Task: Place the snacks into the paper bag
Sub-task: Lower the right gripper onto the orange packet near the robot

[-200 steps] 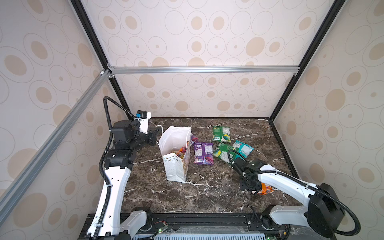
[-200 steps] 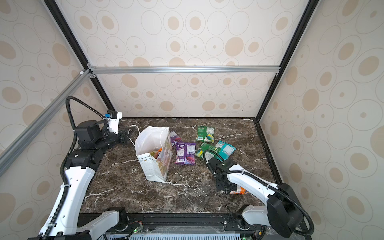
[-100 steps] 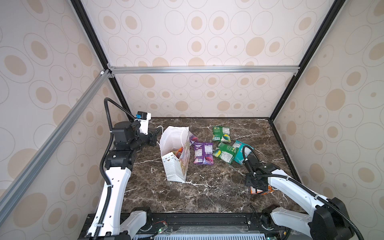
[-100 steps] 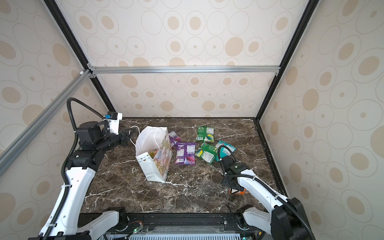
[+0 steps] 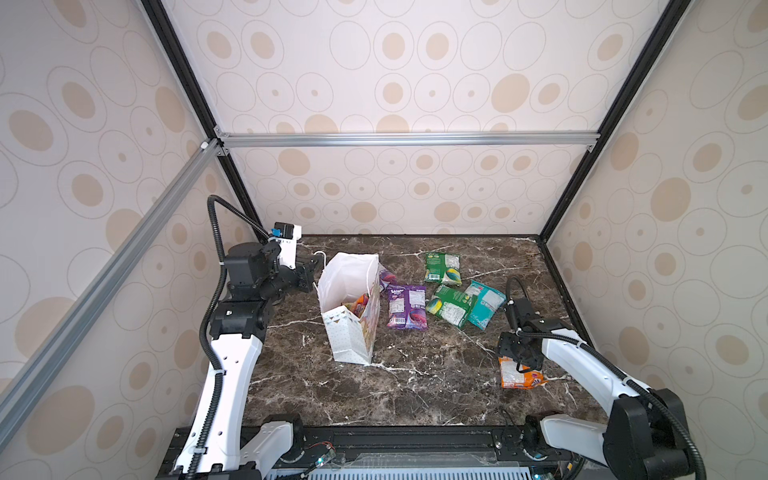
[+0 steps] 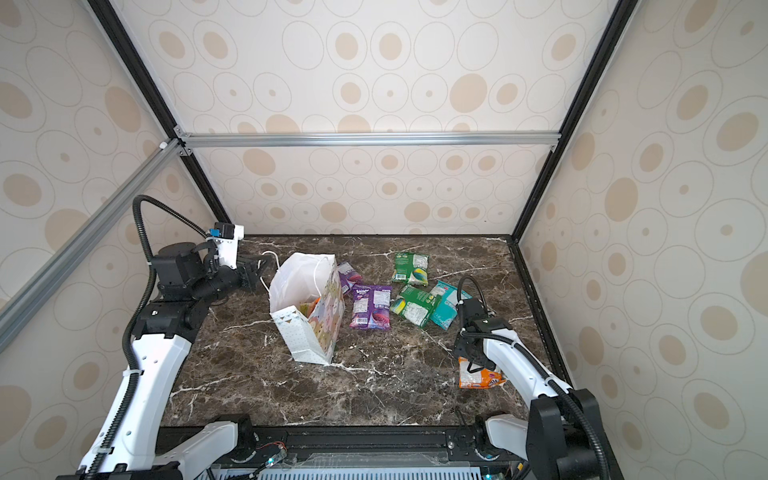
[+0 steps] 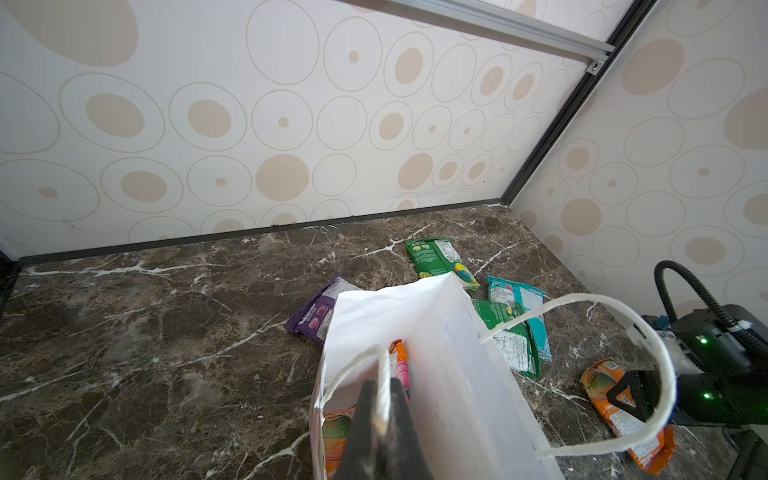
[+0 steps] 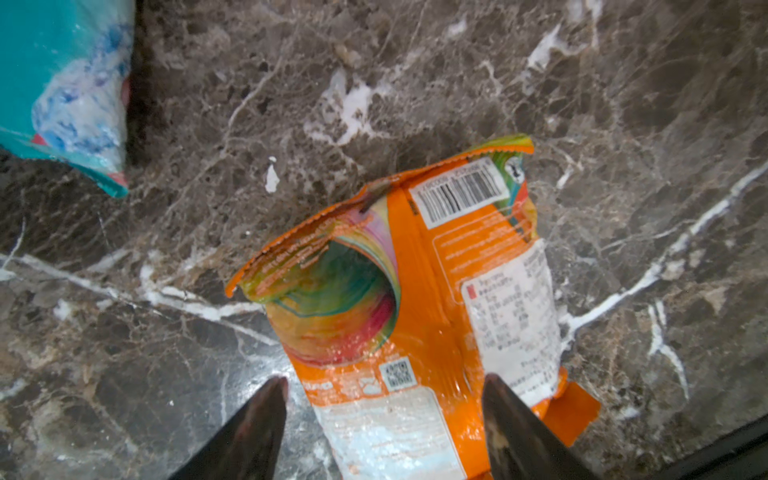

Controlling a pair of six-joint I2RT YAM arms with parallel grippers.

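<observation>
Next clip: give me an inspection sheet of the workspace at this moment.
Surface: dark marble tabletop, no spills seen.
Job's things: paper bag upright, open, orange packets inside; on the table two purple packets, two green packets, a teal packet, a loose orange packet.
Clutter: nothing seen.
Grippers: left gripper shut on the bag's cord handle; right gripper open, fingers at the loose orange packet.
Cables: a black hose loops over each arm.
Surroundings: dotted wall panels, aluminium frame bar.
</observation>
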